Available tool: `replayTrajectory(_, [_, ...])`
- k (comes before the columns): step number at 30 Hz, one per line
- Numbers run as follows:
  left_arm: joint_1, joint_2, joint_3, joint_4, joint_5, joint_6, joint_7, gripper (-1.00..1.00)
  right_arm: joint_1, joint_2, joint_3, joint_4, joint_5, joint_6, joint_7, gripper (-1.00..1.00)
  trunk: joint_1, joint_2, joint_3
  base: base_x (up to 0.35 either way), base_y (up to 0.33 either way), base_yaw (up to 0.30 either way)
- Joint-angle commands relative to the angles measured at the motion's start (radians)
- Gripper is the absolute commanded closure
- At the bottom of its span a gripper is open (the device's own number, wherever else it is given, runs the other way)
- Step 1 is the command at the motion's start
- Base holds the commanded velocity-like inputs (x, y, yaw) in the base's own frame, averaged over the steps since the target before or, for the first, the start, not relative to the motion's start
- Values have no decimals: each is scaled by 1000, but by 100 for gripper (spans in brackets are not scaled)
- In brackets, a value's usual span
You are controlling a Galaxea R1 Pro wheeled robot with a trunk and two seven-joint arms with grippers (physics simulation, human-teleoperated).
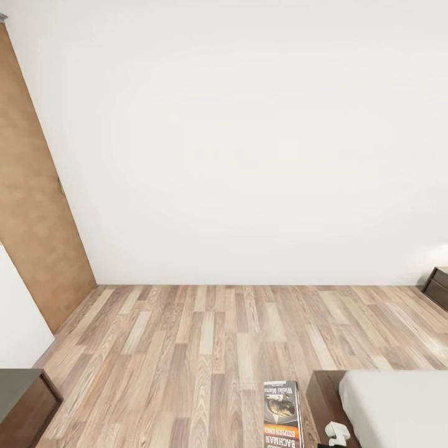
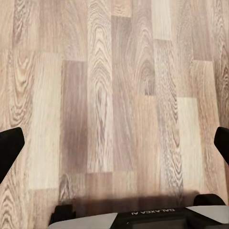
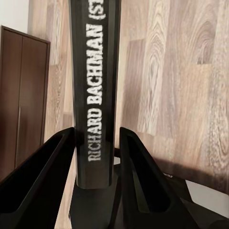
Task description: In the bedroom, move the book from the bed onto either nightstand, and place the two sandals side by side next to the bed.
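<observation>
At the far left a brown wooden door is leaning into view along the side wall, and below it the corner of a dark cabinet is jutting in at the bottom edge. Between that cabinet and the bed a broad stretch of wood-plank floor is running back to the plain white wall, open all the way across.

One book is showing in the head view, sitting low and right of centre just beside the bed's dark frame corner, its orange band and white lettering facing up. The right gripper is pinching that book by its spine, one finger pressing in on either side of the "RICHARD BACHMAN" lettering, with floor planks behind it.

The left gripper is hanging spread wide over bare floor, its two fingertips sitting at opposite edges of the wrist view with nothing between them.

At the far right edge one small dark brown nightstand is standing against the white wall, well apart from the mattress corner.
</observation>
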Motion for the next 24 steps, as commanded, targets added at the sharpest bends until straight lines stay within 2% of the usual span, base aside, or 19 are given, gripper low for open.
replayTrajectory(1, [-1,1,-8,1,10,-3,-3,-100,-2,0,0,2,-12,9,4,100,1,-2,-2,328,0,0])
replayTrajectory(24, [-1,1,-8,1,10,-3,-3,-100,-2,0,0,2,-12,9,4,100,1,-2,-2,328,0,0])
